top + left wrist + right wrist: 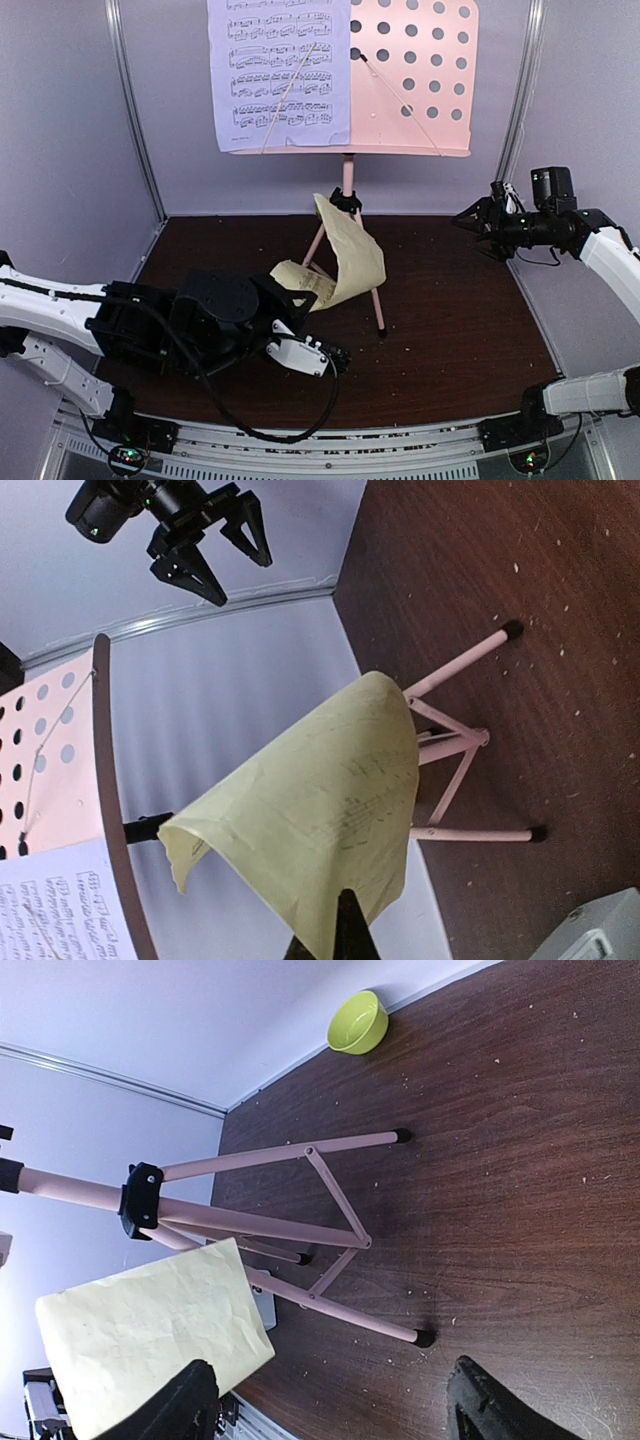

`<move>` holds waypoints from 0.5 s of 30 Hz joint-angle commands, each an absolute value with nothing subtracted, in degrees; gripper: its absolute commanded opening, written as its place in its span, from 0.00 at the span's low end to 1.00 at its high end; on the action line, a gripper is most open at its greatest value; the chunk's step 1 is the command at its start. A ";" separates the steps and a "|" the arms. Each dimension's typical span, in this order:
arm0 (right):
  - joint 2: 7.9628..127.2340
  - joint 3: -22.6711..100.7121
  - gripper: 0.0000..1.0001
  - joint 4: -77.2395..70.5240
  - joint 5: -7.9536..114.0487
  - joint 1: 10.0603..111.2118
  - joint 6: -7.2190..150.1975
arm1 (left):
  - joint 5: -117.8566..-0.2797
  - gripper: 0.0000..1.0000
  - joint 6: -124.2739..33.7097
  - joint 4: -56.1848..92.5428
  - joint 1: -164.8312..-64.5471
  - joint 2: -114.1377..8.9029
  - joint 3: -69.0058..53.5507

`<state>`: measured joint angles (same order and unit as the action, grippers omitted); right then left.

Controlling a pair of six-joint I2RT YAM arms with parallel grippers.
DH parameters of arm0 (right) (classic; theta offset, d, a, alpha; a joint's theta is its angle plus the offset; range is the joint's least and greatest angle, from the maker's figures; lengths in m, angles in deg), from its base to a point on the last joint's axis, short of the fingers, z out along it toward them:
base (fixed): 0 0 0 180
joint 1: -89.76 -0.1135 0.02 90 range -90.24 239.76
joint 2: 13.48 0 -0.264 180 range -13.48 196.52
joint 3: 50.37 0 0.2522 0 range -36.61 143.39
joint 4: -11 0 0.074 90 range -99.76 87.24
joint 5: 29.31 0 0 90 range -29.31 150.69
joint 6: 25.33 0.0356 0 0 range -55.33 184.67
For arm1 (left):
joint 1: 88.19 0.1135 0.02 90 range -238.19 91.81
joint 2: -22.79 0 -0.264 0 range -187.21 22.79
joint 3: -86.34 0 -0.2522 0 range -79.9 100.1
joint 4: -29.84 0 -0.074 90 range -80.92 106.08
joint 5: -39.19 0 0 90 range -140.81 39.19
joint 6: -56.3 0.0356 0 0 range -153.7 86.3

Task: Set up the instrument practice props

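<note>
The pink music stand (415,75) stands at the back of the table, with the lavender page (280,70) on the left half of its perforated desk. My left gripper (300,292) is shut on the lower edge of the pale-yellow page (350,250), which curls up in front of the stand's legs (450,740). The left wrist view shows that page (320,810) pinched at its edge in my left gripper (340,925). High at the back right, my right gripper (468,218) hangs open and holds nothing; its wrist view shows it (335,1405) above bare table. A small pale grey body (300,355), perhaps the metronome, lies by my left arm.
A lime-green bowl (358,1022) sits by the wall in the far corner of the right wrist view. Grey walls close the table at the back and both sides. The stand's three legs (330,1230) spread over the middle of the dark wooden table (450,320).
</note>
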<state>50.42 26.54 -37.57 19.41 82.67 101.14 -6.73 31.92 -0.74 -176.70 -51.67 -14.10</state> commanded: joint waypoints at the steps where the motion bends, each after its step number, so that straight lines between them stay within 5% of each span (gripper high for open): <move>1: 49.36 27.75 0.79 -35.54 17.36 82.82 101.93 | 3.76 0.00 46.83 15.88 -177.94 -50.14 -17.13; 15: 50.97 31.44 0.79 -34.79 13.33 82.69 102.37 | 7.57 0.00 46.31 16.72 -183.14 -48.27 -18.05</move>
